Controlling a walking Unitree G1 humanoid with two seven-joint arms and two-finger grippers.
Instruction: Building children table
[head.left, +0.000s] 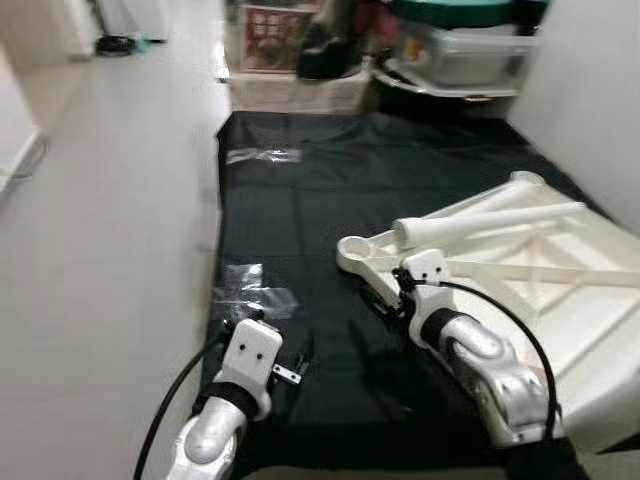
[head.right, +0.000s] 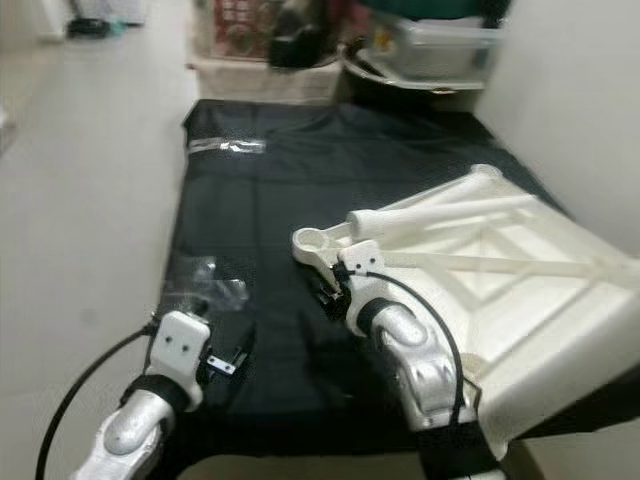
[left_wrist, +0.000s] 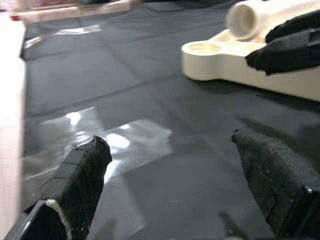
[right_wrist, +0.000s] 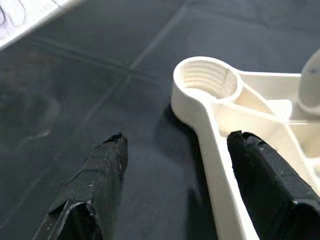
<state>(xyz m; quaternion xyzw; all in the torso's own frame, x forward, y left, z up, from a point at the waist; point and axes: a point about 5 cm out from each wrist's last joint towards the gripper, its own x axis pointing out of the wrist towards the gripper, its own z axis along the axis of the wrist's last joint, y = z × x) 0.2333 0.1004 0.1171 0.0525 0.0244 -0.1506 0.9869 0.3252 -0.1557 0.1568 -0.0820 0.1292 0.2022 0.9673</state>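
Note:
A white children's table top (head.left: 560, 300) lies upside down on the right side of a black mat (head.left: 300, 200). A loose white leg (head.left: 480, 222) rests across it. Its near left corner ends in a round threaded socket (right_wrist: 207, 80). My right gripper (right_wrist: 175, 145) is open just in front of that socket, one finger on the mat side and the other inside the frame, straddling the white rim. My left gripper (left_wrist: 170, 145) hangs open low over the mat at the front left, with nothing between its fingers.
Clear plastic wrap (head.left: 250, 290) lies on the mat ahead of the left gripper, with another piece (head.left: 262, 155) farther back. Boxes (head.left: 290, 60) and a plastic bin (head.left: 470, 50) stand beyond the mat. A wall (head.left: 590, 90) runs on the right, pale floor (head.left: 100, 200) on the left.

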